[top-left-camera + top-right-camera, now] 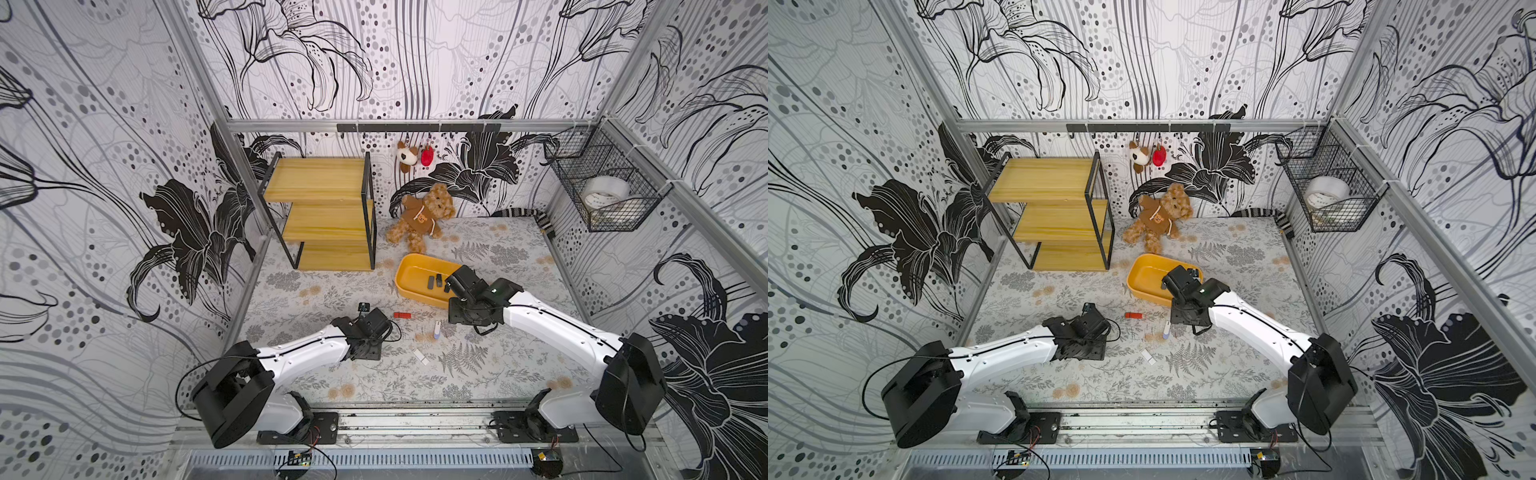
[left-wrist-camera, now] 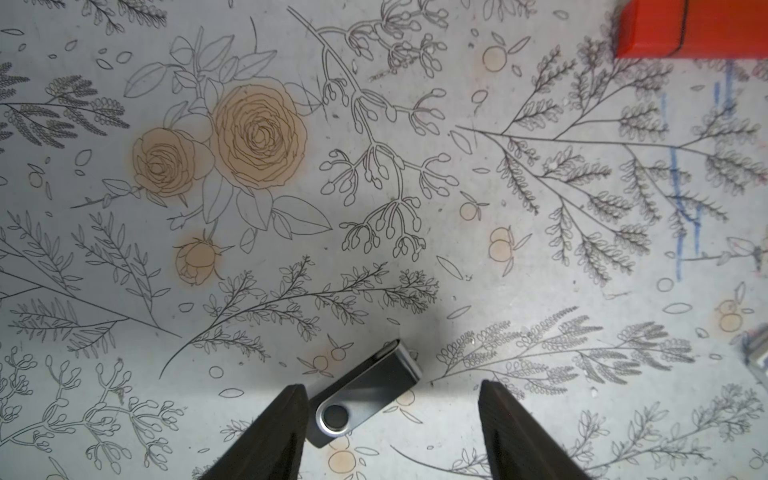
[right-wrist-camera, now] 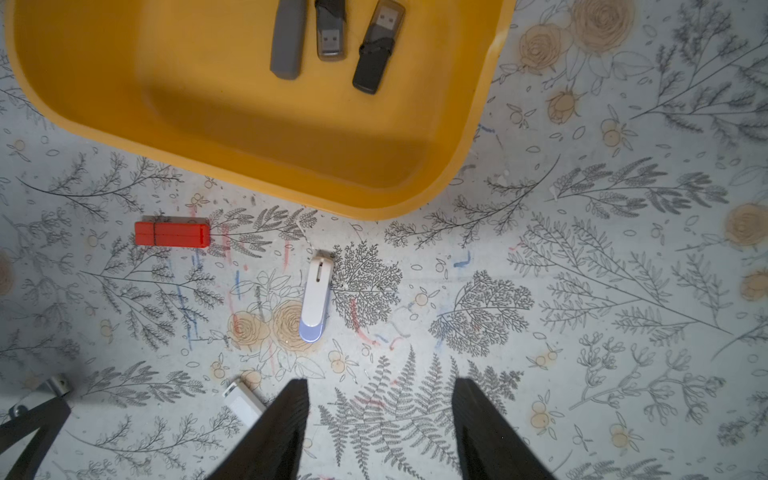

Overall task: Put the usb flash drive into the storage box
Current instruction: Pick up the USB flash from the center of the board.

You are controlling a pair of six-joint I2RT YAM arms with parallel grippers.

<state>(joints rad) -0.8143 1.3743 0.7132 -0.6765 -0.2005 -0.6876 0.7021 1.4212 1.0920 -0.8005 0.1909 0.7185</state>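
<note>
Floral tabletop with storage box, lily-patterned walls

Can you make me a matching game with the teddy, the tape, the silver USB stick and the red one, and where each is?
Things:
1 teddy bear
2 roll of tape
3 silver flash drive
4 red flash drive

Places:
A in the wire basket
B on the table near the yellow storage box
C beside the wooden shelf
D between the open fingers of the left gripper

Pairs: 1-C, 2-A, 3-D, 4-B.
</note>
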